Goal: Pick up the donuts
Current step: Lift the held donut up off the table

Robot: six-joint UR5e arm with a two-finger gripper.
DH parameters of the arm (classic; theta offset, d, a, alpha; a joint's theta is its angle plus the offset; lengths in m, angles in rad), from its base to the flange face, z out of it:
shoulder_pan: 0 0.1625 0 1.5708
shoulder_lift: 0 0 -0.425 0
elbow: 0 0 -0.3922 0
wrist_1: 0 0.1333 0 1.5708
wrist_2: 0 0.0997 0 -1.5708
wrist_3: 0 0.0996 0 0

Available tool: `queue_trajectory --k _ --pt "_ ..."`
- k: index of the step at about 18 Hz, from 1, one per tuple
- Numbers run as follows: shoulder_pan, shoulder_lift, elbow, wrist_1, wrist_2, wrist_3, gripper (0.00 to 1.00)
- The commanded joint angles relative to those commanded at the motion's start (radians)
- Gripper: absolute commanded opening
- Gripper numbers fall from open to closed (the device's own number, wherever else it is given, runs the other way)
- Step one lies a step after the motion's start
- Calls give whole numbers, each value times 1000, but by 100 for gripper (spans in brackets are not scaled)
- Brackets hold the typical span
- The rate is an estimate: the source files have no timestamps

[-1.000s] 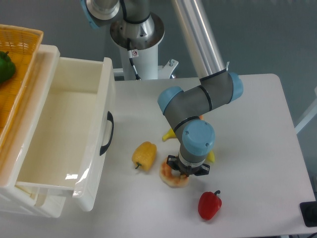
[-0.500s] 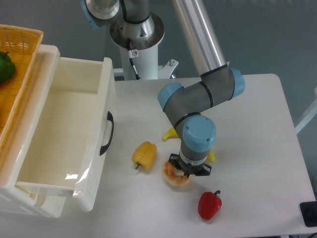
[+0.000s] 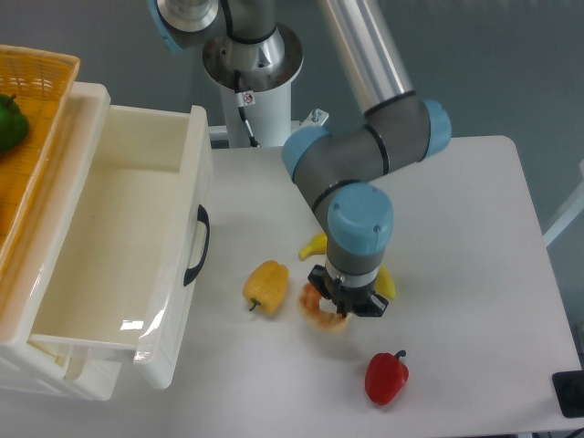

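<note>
One white table (image 3: pixel 456 210) carries everything, and at its left edge stands one white open drawer box (image 3: pixel 109 246) with a black handle (image 3: pixel 199 245). Over the far left corner hangs one wicker basket (image 3: pixel 36 128) holding one green pepper (image 3: pixel 9 123). One grey and blue arm (image 3: pixel 356 173) reaches down from the far side toward the near middle of the table. Its gripper (image 3: pixel 336 308) holds the donuts (image 3: pixel 319 316), a single orange-and-cream ring lifted off the table; part of the ring is hidden under the tool, and the fingers are closed on it. One yellow bell pepper (image 3: pixel 265 286) lies just beside the donut on its left. One red bell pepper (image 3: pixel 386 377) lies near the front edge, to the right of the donut and apart from it. One yellow banana (image 3: pixel 381 281) peeks out behind the wrist on both sides.
</note>
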State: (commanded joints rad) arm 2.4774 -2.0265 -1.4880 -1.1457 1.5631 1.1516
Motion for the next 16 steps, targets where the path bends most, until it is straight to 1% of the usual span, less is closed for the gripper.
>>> queue_trajectory --k 2,3,7,9,12,16 --pt "2 37 2 -38 -2 52 12" --pt "3 49 2 -58 -5 56 12" --pt "-3 98 2 -103 -5 97 11" --pt "-5 126 2 -140 -6 117 11" --pt "-8 138 2 -151 -53 117 11" --pt "-5 146 0 -157 -58 117 11"
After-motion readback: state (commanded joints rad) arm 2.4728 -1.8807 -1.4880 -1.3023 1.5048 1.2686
